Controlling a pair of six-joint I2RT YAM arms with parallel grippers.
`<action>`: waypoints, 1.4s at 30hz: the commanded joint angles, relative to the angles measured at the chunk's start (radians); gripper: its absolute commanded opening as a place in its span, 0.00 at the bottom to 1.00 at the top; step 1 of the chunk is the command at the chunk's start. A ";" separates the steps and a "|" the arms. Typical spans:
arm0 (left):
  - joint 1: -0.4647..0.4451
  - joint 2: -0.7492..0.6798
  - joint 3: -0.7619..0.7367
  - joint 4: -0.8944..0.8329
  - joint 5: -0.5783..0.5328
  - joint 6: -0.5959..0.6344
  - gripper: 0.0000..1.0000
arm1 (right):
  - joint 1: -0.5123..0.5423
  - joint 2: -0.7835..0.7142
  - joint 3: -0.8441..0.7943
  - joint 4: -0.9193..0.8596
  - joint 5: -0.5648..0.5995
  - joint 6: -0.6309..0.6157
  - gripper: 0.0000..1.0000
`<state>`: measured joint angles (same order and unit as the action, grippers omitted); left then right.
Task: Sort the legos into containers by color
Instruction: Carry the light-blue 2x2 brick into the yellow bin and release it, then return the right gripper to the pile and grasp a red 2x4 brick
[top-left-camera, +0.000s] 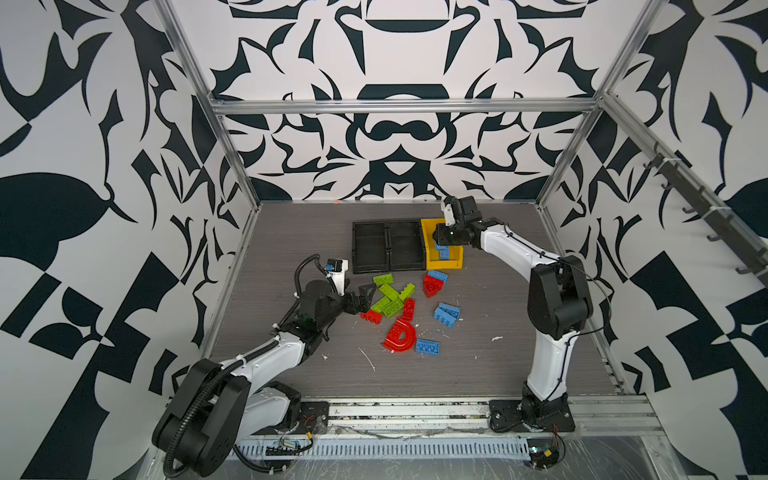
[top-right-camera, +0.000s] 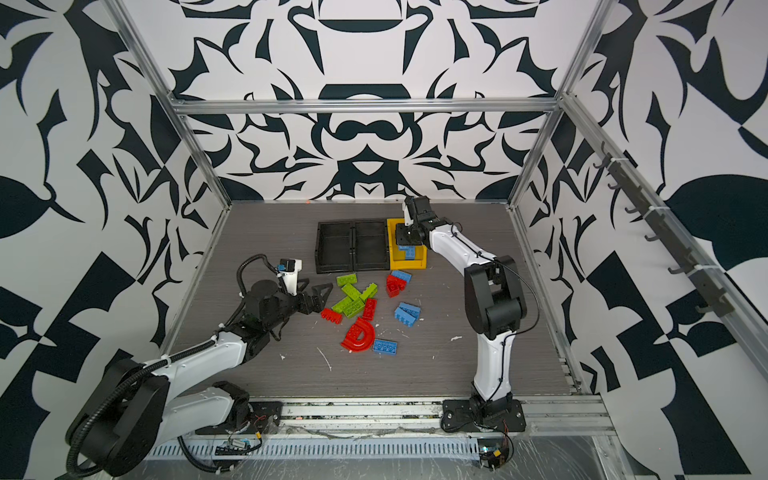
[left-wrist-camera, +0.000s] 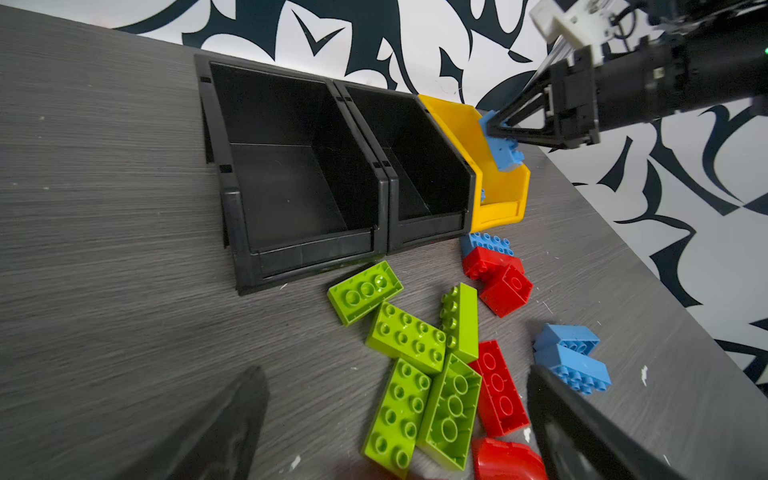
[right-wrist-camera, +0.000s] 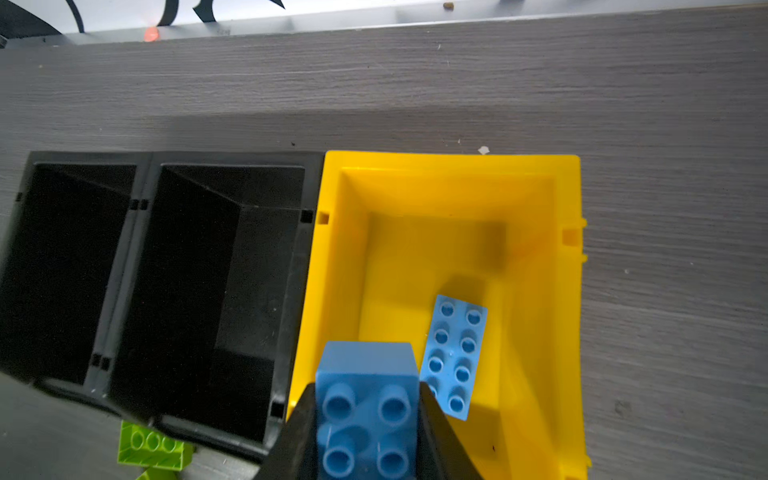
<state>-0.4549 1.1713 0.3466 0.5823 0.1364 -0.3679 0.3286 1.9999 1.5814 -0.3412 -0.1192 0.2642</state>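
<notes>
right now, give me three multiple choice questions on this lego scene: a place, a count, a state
1. The right gripper holds its blue brick where? A over the yellow bin; B over the loose pile; C by its own base.
2. How many black bins? A one; B two; C three.
3. The left gripper is: A open, empty; B shut on a brick; C shut, empty.
A: the wrist view shows the bin under the brick. B: two stand side by side. A: fingers spread, gripping nothing.
</notes>
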 joint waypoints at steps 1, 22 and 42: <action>-0.004 -0.037 -0.017 0.038 0.038 0.015 1.00 | -0.010 0.029 0.070 0.005 -0.009 -0.014 0.33; -0.004 -0.137 -0.024 -0.027 -0.010 0.042 1.00 | 0.058 -0.211 -0.125 -0.018 0.035 -0.002 0.54; -0.004 -0.195 -0.059 0.005 -0.016 0.024 1.00 | 0.417 -0.445 -0.585 0.136 0.120 0.189 0.55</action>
<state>-0.4549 1.0073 0.3058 0.5568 0.1104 -0.3363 0.7391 1.5593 1.0168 -0.2546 -0.0193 0.4232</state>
